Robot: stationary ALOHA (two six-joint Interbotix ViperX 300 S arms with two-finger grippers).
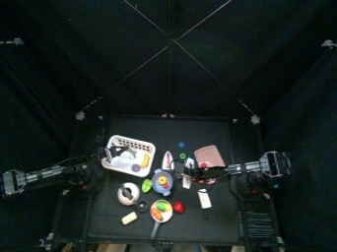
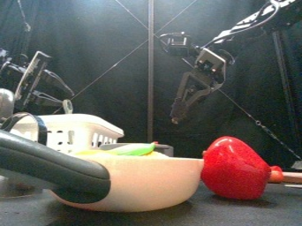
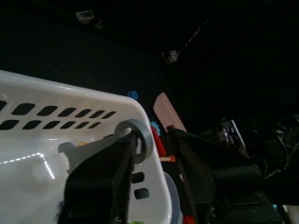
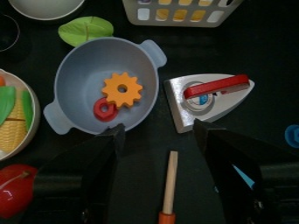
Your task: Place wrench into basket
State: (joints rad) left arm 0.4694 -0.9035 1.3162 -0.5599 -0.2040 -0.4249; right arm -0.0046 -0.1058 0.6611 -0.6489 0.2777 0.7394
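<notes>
The white slotted basket (image 1: 128,148) stands at the table's back left and fills the left wrist view (image 3: 47,122). A grey wrench (image 3: 93,147) hangs above it by its ring end, from a finger of my left gripper. My left gripper (image 3: 146,140) hangs over the basket with its jaws open, the ring end hooked on one finger's tip. In the top view the left gripper (image 1: 114,162) sits over the basket's back part. My right gripper (image 4: 163,140) is open and empty above the table's middle (image 1: 188,179).
Under the right gripper are a grey pot (image 4: 70,96) holding an orange gear and a red ring, a toy iron (image 4: 211,96) and an orange-handled tool (image 4: 170,184). A white bowl (image 2: 130,181) and a red toy fruit (image 2: 236,168) stand at the front edge.
</notes>
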